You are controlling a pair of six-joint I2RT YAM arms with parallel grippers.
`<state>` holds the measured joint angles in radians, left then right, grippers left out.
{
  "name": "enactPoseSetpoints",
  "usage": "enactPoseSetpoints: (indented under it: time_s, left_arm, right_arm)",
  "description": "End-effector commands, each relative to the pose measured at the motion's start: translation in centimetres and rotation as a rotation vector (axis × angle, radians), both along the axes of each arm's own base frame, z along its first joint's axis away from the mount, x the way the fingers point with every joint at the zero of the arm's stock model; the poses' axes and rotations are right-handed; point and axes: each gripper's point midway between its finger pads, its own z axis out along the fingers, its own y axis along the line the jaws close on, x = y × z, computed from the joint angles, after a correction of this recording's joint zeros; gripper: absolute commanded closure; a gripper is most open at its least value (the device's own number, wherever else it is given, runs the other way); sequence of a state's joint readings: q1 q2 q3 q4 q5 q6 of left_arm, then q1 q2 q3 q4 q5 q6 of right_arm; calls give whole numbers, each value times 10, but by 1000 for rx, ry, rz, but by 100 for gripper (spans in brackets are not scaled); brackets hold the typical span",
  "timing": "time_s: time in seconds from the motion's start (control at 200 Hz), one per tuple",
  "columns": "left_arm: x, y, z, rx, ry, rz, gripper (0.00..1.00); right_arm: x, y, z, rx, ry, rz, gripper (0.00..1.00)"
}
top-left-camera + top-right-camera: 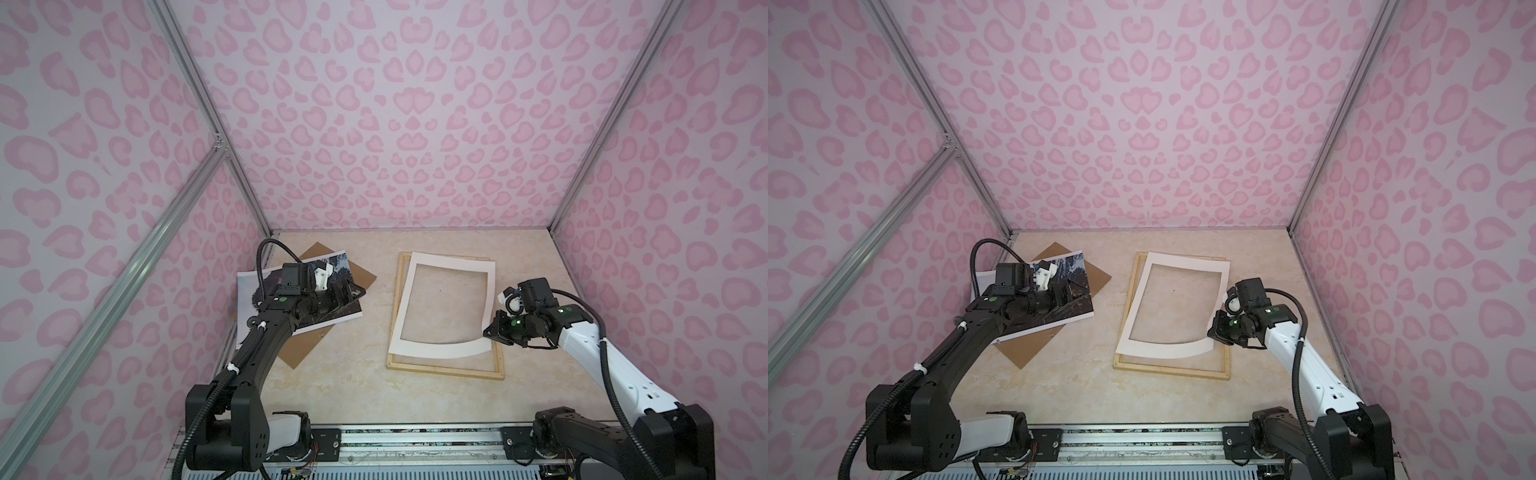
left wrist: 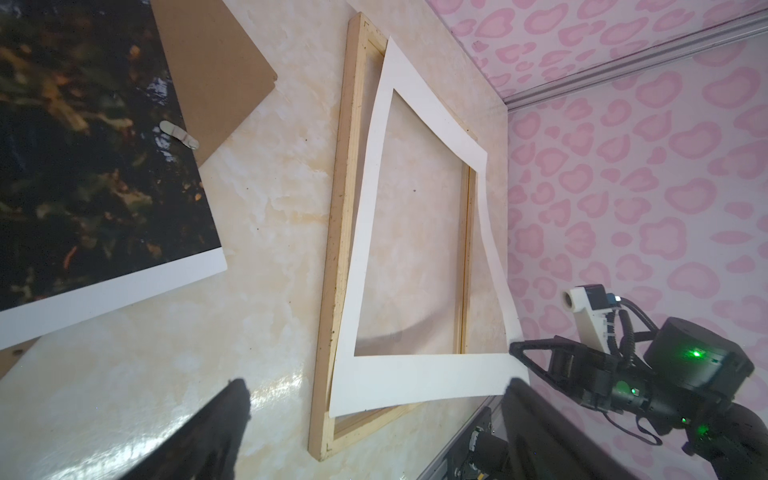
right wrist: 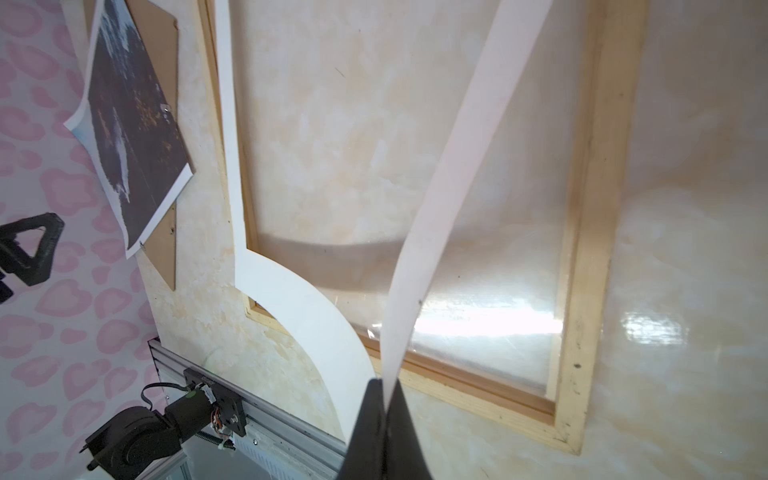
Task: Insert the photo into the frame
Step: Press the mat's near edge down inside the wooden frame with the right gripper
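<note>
R end effector [image 3: 384, 395], nearest its wrist cam, clenched on the white mat [image 1: 440, 353] at its lower-right corner; mat bows up off the frame [image 1: 446, 371], centre-right in a top view. L end effector [image 1: 351, 293] released above the photo [image 1: 338, 266], centre-left on the backing board [image 1: 307, 345]. Risks: hard pull creases mat or drags frame askew; thin photo may slip.

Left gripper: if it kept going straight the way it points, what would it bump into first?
Probably the mat over the frame: the open left gripper faces it across bare table. Depth is unclear, so it might touch the table first.
</note>
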<state>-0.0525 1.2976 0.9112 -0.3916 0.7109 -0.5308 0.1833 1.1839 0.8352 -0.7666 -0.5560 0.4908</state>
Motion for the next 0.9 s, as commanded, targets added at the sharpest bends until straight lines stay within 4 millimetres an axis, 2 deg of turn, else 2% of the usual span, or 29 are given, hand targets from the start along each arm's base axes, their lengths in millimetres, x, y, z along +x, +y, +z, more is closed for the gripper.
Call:
enactPoseSetpoints:
  time_s: [0.0,0.185,0.385,0.635,0.895]
  left_arm:
    - [0,-2,7,-7,-37,-15,3]
    - [-2,-8,12,-11,-48,-31,3]
    - [-4,-9,11,-11,-44,-34,3]
    - [-4,-8,7,-7,-35,-31,3]
    - [-4,-8,3,-3,-24,-31,3]
  right_arm:
    - [-13,-3,-14,-30,51,52,100]
    - [-17,-14,-22,-110,85,61,100]
    - [-5,-23,-18,-184,46,33,100]
    - [19,-17,-16,-157,5,-7,100]
    - [19,-8,-21,-85,16,-40,100]
